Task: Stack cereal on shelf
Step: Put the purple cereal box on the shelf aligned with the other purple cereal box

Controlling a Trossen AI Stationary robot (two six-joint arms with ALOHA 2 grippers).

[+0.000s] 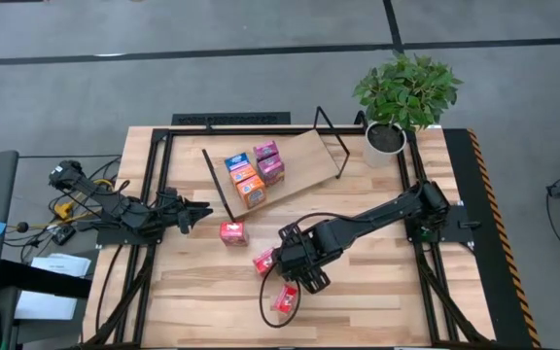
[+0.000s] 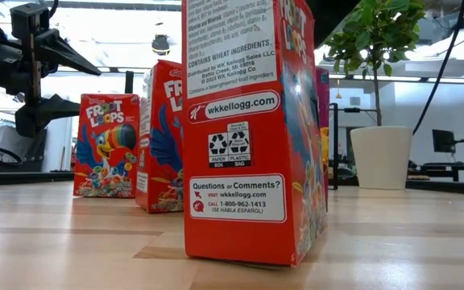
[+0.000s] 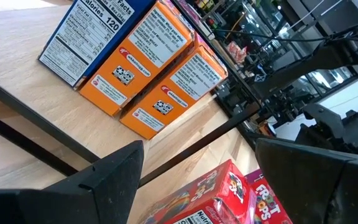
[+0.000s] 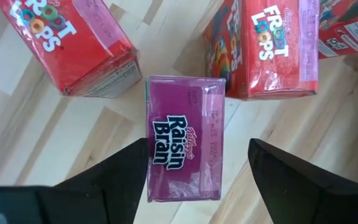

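The shelf (image 1: 304, 156), a tilted plywood board with black rod ends, stands at the table's far middle. On it stand a blue box (image 1: 236, 161), two orange boxes (image 1: 249, 186) and two magenta boxes (image 1: 268, 159). Three red Froot Loops boxes (image 1: 233, 232) (image 1: 264, 262) (image 1: 285, 297) stand on the table. My right gripper (image 4: 197, 162) is open, pointing down over a magenta Raisin Bran box (image 4: 184, 138), one finger on either side of its top. My left gripper (image 1: 200, 212) is open and empty, left of the nearest red box, facing the shelf.
A potted plant (image 1: 402, 97) in a white pot stands at the table's far right corner. A black cable loops in the air near the front red box (image 1: 265, 311). In the low view a red box (image 2: 252, 129) stands close to the camera.
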